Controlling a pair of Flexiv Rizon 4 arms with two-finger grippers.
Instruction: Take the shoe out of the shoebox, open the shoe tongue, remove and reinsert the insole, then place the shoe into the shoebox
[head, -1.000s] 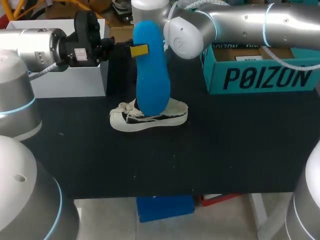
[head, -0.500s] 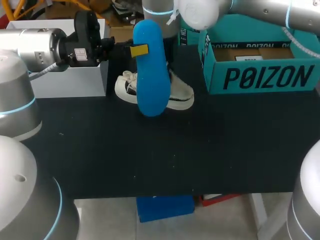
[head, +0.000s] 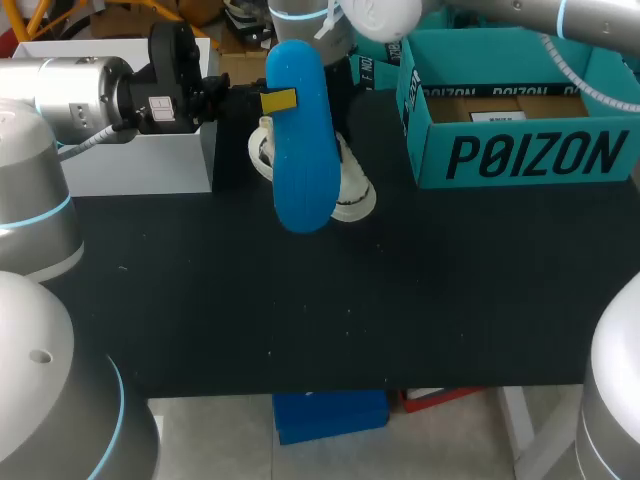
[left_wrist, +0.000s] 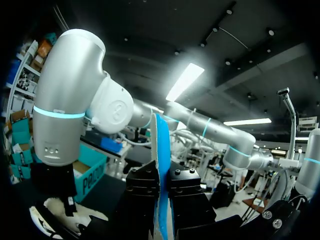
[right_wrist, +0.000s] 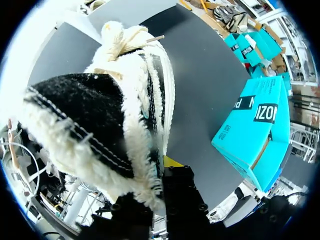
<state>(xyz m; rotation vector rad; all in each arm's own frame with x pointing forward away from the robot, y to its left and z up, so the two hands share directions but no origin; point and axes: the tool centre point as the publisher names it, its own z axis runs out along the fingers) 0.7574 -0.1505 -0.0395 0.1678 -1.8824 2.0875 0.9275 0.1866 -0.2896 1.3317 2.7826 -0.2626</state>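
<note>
My left gripper (head: 277, 100) is shut on the upper part of a blue insole (head: 302, 150), which hangs upright above the table. In the left wrist view the insole (left_wrist: 161, 150) shows edge-on between the two fingers of that gripper (left_wrist: 161, 187). Just behind the insole is the cream and black shoe (head: 352, 190), lifted and tilted. My right gripper (right_wrist: 161, 172) is shut on the shoe's fuzzy collar (right_wrist: 100, 125); in the head view the insole hides this gripper. The teal shoebox (head: 520, 150) stands open at the back right.
A white box (head: 140, 160) stands at the back left, behind my left arm. My right arm (head: 330, 15) comes down from the back, close behind the insole. The black tabletop (head: 350, 300) spreads toward the front edge.
My right arm has lifted the shoe from where it lay on the table, carried it backward and turned it behind the insole. The left arm and the insole have kept still.
</note>
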